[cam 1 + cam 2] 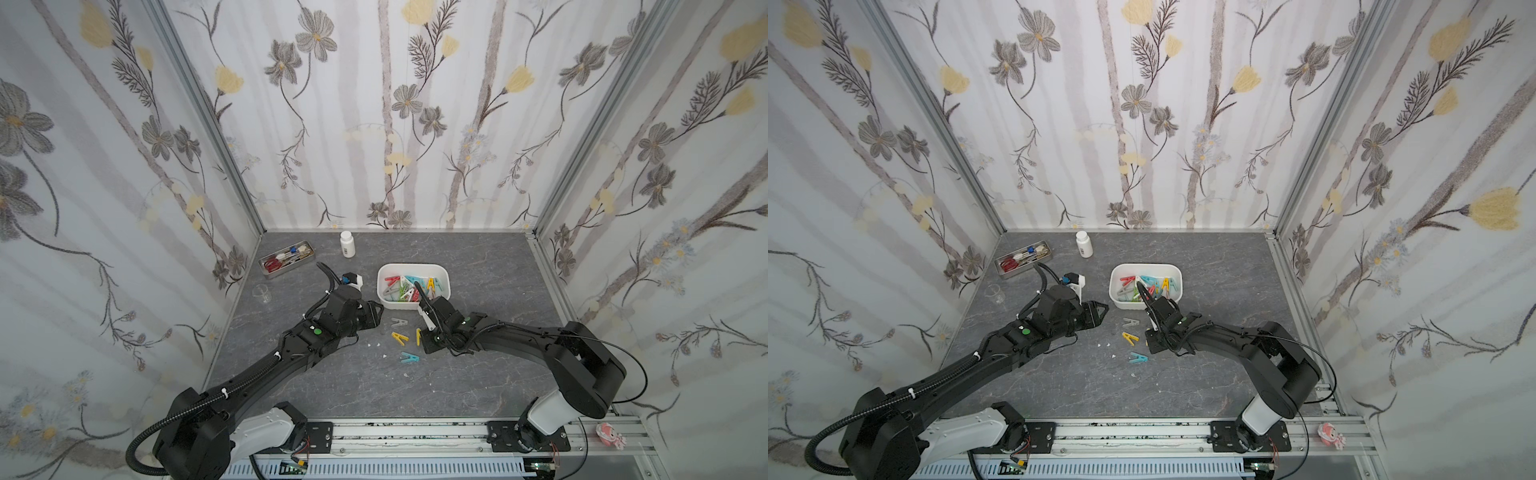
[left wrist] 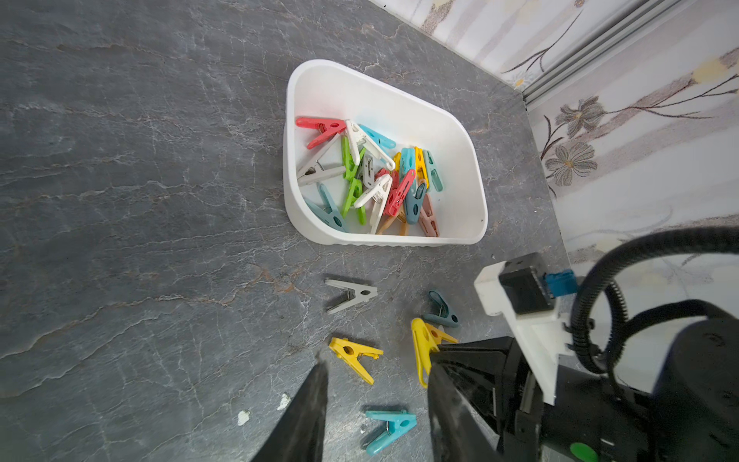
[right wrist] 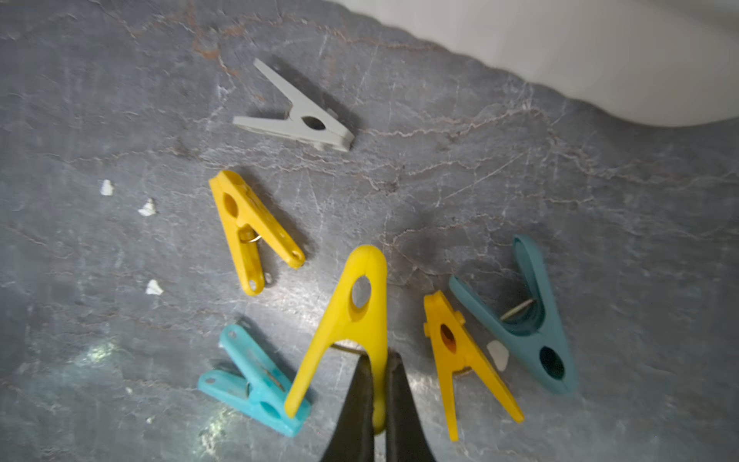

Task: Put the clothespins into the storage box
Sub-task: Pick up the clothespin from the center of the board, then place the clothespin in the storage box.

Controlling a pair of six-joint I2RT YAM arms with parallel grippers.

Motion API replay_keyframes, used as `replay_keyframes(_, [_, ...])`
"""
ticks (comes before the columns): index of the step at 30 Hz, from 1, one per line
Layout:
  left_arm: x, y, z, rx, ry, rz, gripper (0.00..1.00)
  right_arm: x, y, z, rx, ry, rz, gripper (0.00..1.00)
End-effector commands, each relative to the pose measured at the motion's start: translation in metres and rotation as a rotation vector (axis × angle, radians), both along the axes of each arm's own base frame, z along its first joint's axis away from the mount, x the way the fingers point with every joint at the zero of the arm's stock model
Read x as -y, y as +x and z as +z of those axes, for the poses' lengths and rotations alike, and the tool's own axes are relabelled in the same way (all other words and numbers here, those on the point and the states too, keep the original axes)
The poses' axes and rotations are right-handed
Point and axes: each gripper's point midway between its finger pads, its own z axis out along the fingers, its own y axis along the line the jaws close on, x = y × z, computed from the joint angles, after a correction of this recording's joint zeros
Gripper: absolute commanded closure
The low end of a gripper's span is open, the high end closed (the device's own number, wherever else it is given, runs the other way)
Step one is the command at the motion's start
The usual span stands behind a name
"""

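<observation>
Bright yellow A-shaped plastic clothespin (image 3: 352, 316): outside the white plastic storage box (image 3: 600, 60), near its wall. Right claw (image 3: 378, 360) clenched on one leg only (a thin hold); left claw (image 2: 378, 356) parted, empty. Risk: the peg may swivel or slip out when lifted.

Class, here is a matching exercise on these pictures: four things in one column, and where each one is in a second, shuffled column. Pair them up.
Things
1. lemon-yellow clothespin
2. grey clothespin
3. red clothespin
4. white bottle

Places
A. standing upright at the back of the table
B. inside the storage box
C. pinched by one leg between the jaws of the right gripper
D. lying flat on the table, just outside the box

Pairs: 1-C, 2-D, 3-B, 4-A
</observation>
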Motion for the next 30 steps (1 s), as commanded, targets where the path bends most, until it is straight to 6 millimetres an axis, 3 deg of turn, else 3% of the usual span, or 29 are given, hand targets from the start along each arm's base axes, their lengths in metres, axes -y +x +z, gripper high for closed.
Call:
replay_keyframes(1, [-0.007, -0.003, -0.009, -0.023, 0.038, 0.015, 0.59, 0.000, 0.003, 0.012, 0.023, 0.010, 0.000, 0.99])
replay_keyframes(9, [-0.018, -0.008, -0.019, -0.047, 0.031, 0.073, 0.60, -0.006, 0.022, 0.048, 0.069, 0.098, -0.005, 0.98])
replay_keyframes(17, [-0.025, -0.017, -0.033, -0.094, 0.011, 0.131, 0.60, 0.002, 0.092, 0.080, 0.131, 0.203, -0.053, 0.99])
replay_keyframes(23, [-0.025, -0.024, -0.036, -0.111, 0.000, 0.141, 0.60, -0.003, 0.137, 0.085, 0.165, 0.207, -0.067, 0.98])
replay_keyframes(30, [-0.027, -0.027, -0.034, -0.115, 0.002, 0.144, 0.60, -0.001, 0.159, 0.085, 0.189, 0.194, -0.093, 0.95])
